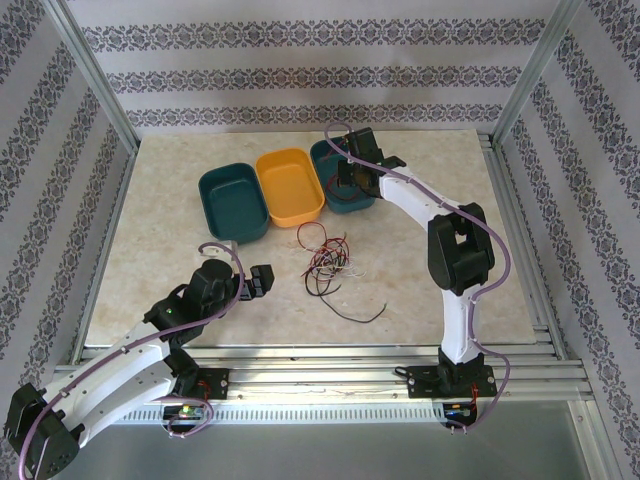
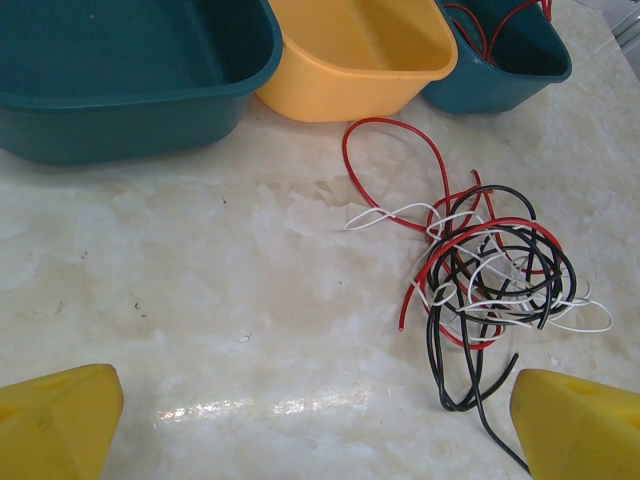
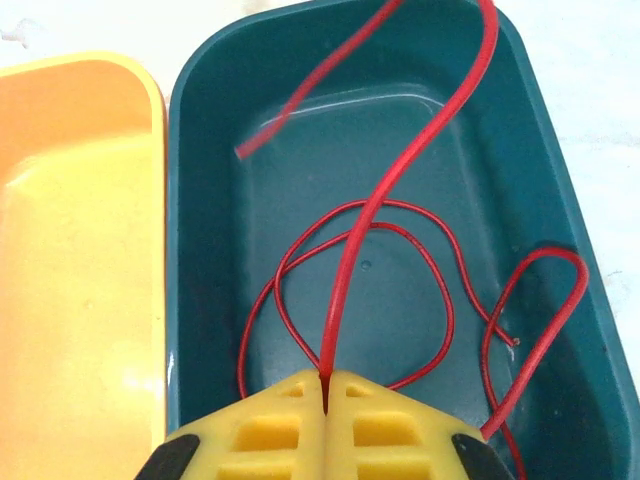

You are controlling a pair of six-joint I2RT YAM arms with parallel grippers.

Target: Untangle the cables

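Progress: early stage, in my judgement. One red cable (image 3: pixel 345 290) is clamped between the closed jaws of the right gripper (image 3: pixel 327 385), which sits over the right teal tray (image 3: pixel 545 140). Thinner red loops lie on that tray's floor, so some red is already sorted there. Whether the loops and the clamped strand are one cable or several: cannot tell. The yellow tray (image 1: pixel 290 187) and left teal tray (image 1: pixel 232 203) look empty inside, as far as seen.

Outstanding: the main tangle (image 2: pixel 490 280) of red, black and white cables lies on the marble-pattern tabletop (image 2: pixel 200 300), in front of the trays and between the two arms. Strands are interlaced, w/ red and black loops crossing and white threaded through the middle. One black strand (image 1: pixel 360 315) trails out from the near side of the knot. No black or white cable is seen in any tray.

Left gripper (image 2: pixel 318 420): jaws wide apart, nothing between them, well above the tabletop, w/ the tangle just beside its right fingertip. Est. the bulk of the separating is left to do.

Markings: no brand, label or legible writing on trays, cables or grippers. The wall panels (image 1: pixel 300 75) carry an ornamental band pattern, no text.
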